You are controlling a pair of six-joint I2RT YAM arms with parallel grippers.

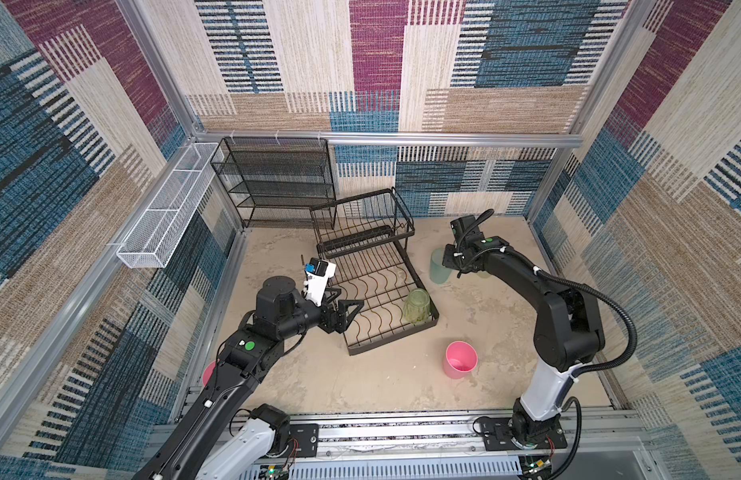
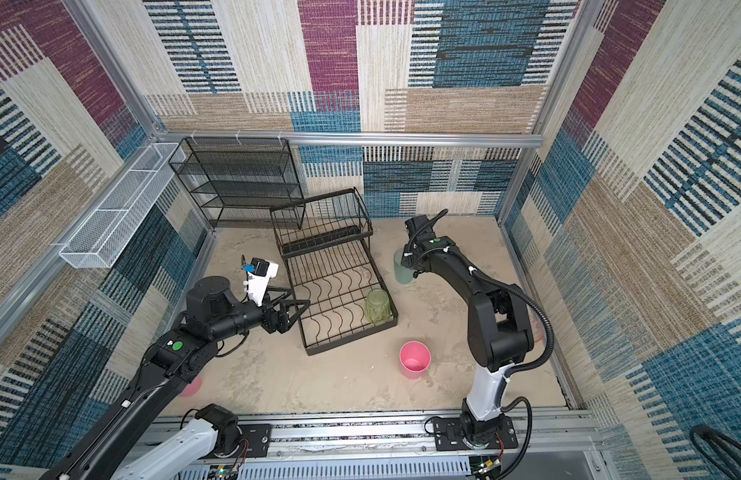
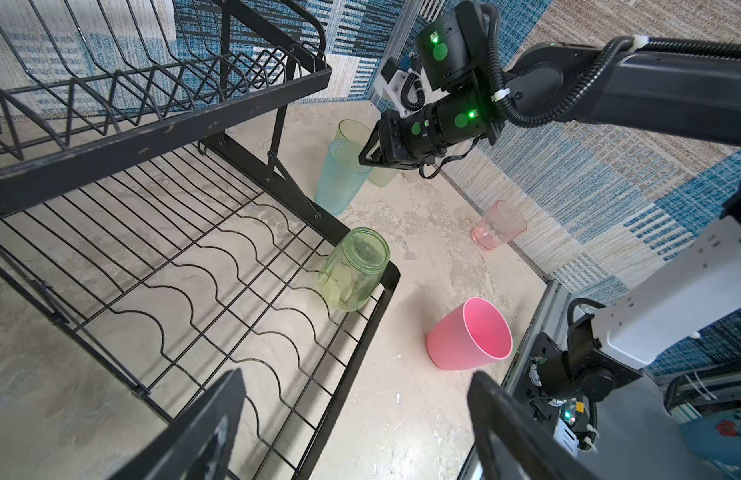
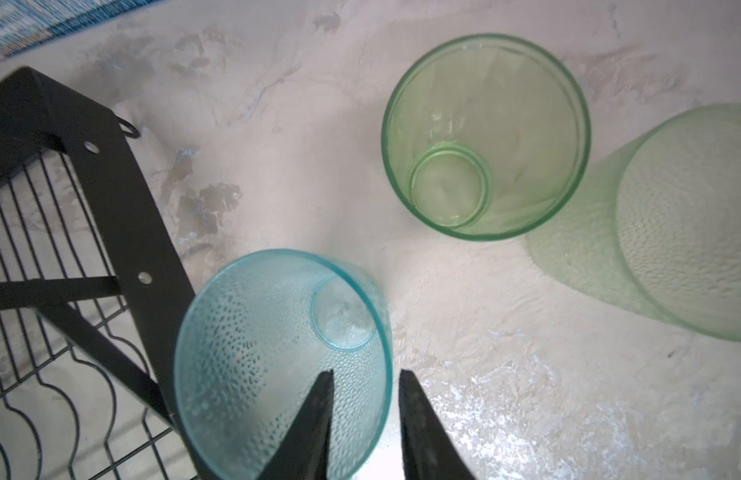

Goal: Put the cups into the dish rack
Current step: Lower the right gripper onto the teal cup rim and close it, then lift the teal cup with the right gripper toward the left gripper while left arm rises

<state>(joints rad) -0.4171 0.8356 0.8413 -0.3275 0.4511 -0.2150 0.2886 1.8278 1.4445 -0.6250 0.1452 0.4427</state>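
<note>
Straddling teal cup (image 4: pixel 252 357) rim, right tool (image 4: pixel 365 372), dish rack (image 4: pixel 123 199) perhaps touching

We record bright, diffuse light from above; shadows on the tabletop (image 1: pixel 360 382) are faint and soft-edged. In both top views wide-angle stretch pulls the side wall (image 1: pixel 48 216) outward at 9 o'clock, likewise at 3. Right wrist view: tabletop glare blows white beside the teal cup (image 4: pixel 256 353), whose rim smears. Left wrist view: left gripper (image 3: pixel 356 374) fingers (image 3: pixel 202 432) sit out of focus.

The right gripper (image 4: pixel 365 372) straddles the teal cup (image 4: pixel 244 353) rim — one finger inside, one outside, not clamped — beside the dish rack (image 4: pixel 111 199); a smooth green cup (image 4: pixel 485 137) and a dimpled green cup (image 4: pixel 672 224) stand near.
</note>
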